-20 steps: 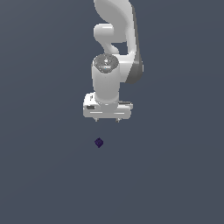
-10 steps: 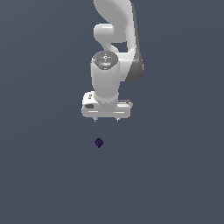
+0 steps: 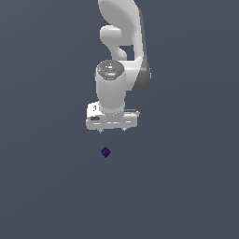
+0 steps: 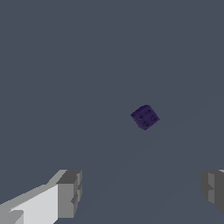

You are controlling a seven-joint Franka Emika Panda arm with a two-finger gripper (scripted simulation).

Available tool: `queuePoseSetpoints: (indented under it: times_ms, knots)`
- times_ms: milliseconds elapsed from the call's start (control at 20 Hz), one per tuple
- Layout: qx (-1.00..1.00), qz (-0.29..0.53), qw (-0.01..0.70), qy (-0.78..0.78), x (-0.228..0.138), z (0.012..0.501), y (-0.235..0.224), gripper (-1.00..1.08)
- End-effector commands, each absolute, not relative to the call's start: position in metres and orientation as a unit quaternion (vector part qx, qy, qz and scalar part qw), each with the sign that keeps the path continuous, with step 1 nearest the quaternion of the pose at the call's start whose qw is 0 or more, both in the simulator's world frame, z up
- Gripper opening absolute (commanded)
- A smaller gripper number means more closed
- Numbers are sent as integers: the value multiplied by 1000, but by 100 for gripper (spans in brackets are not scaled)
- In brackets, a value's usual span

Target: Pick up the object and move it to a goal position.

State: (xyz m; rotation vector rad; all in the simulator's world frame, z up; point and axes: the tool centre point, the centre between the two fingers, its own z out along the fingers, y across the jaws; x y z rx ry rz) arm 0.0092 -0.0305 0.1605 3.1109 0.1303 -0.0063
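While the arm reaches down from the top of the exterior view, its claw hangs above the bench with nothing between its fingers. The wrist view shows the two fingers set wide apart, with bare grey surface in the gap. The cube lies alone on the bench, just below the claw in the exterior view and slightly toward that view's left of the claw's middle. It is dark purple-navy and far smaller than the claw. In the wrist view the cube sits turned at an angle, clear of both fingers and touching neither, and four small round dimples show on its upper face.
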Motion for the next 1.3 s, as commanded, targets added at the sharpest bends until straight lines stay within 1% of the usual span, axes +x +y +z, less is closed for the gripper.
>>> queuePoseSetpoints:
  times_ms: [0, 850, 1250]
  knots:
    - [998, -3, 14, 62, 12, 155, -33, 100]
    - [966, -4, 7, 260, 38, 101, -59, 100]
    - [945, -1, 2, 326, 45, 81, -68, 100]
